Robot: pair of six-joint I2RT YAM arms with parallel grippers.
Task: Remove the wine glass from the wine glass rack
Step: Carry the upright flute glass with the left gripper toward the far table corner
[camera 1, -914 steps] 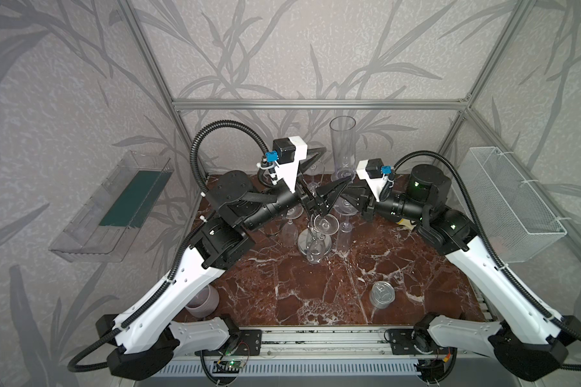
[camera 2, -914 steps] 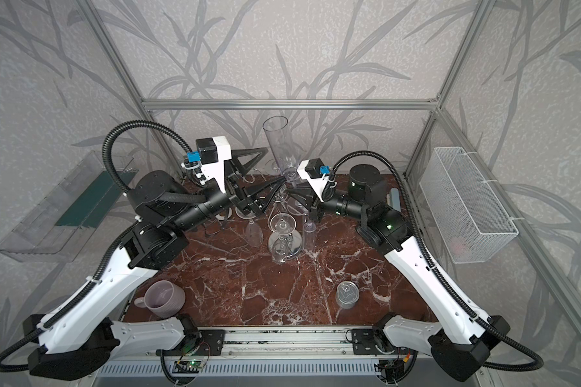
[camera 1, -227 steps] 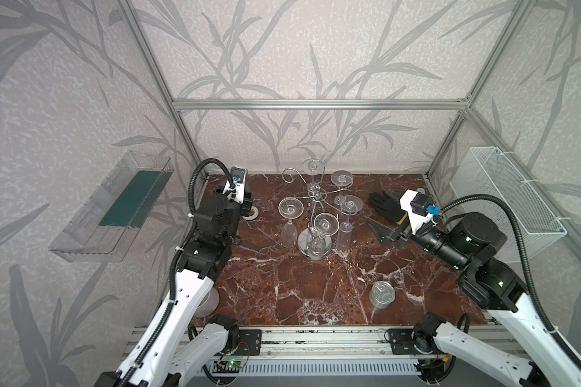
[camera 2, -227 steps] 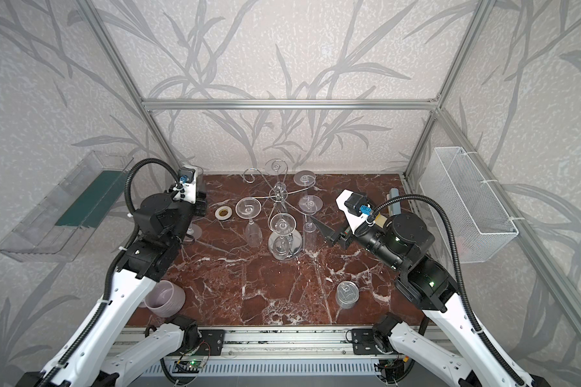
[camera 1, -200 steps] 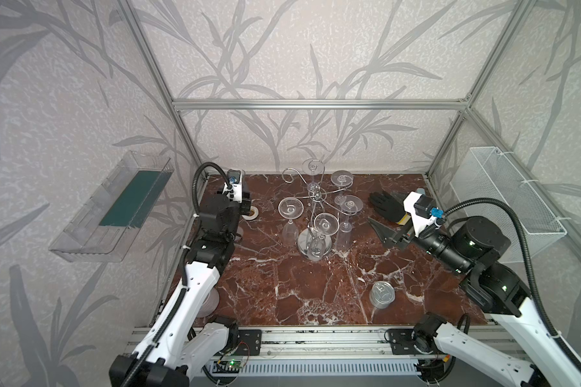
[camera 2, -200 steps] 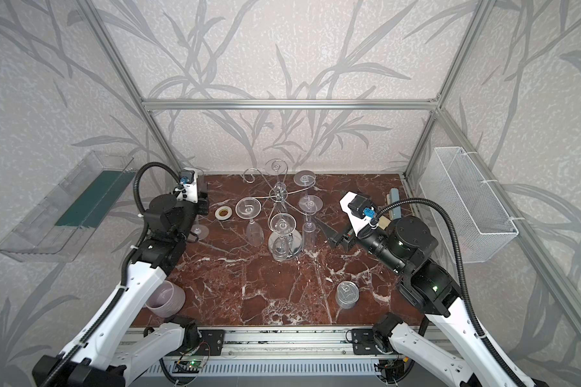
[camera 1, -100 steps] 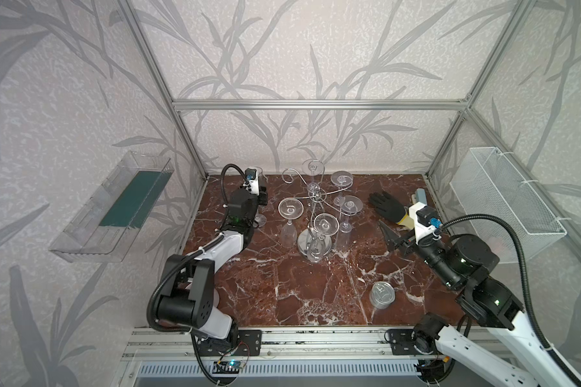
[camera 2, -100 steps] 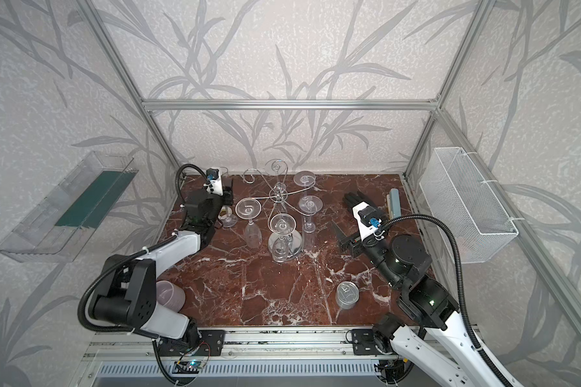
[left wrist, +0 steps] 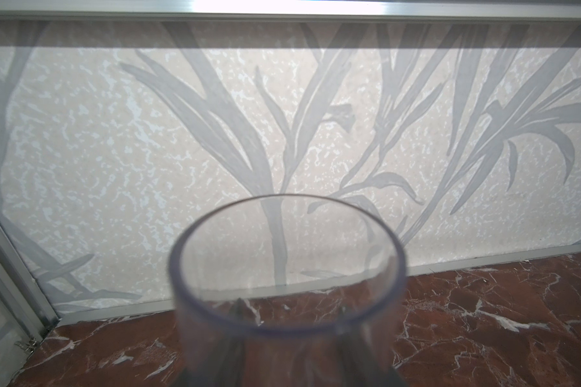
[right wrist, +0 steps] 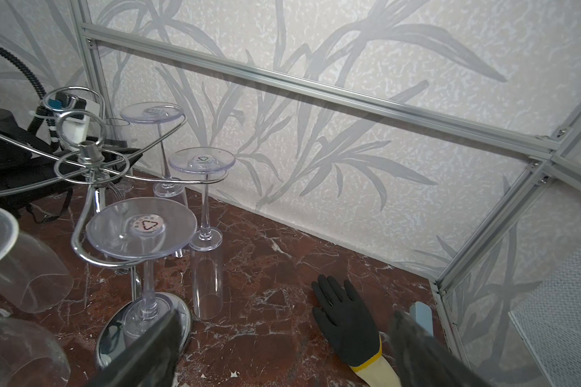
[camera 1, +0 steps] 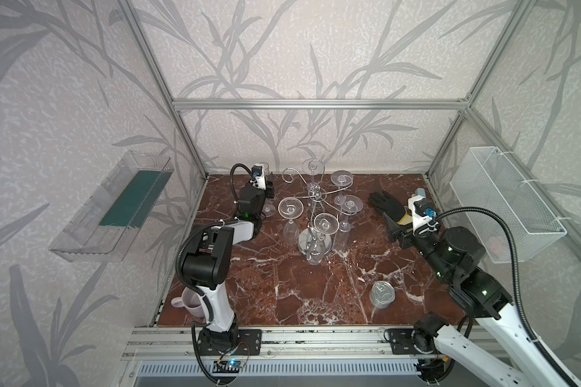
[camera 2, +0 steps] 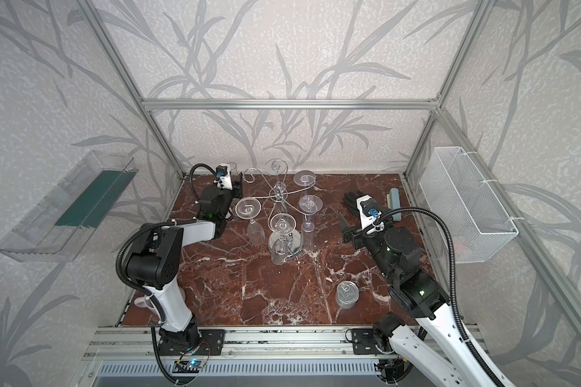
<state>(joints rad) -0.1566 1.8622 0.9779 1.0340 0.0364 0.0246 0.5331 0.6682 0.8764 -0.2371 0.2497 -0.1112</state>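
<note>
- left end effector [camera 1: 269, 192]: at the back-left corner of the bench [camera 1: 282, 295], fingers part-closed around the wine glass [left wrist: 287, 274]. The left wrist view shows them dark through the glass wall.
- glass upright, mouth up, clear of the wine glass rack [camera 1: 303, 238] and near its left side. The foot looks low, about bench level in a top view. Contact not certain.
- right end effector [right wrist: 282, 321]: spread wide, nothing in it, near the black glove [camera 1: 384, 202], well apart from the rack.
- rack: five glasses [camera 1: 325, 222] hang foot-up. The back-left arm is bare.
- judgement: set-down under way. Left to do: confirm the foot is down, let go, back out.
</note>
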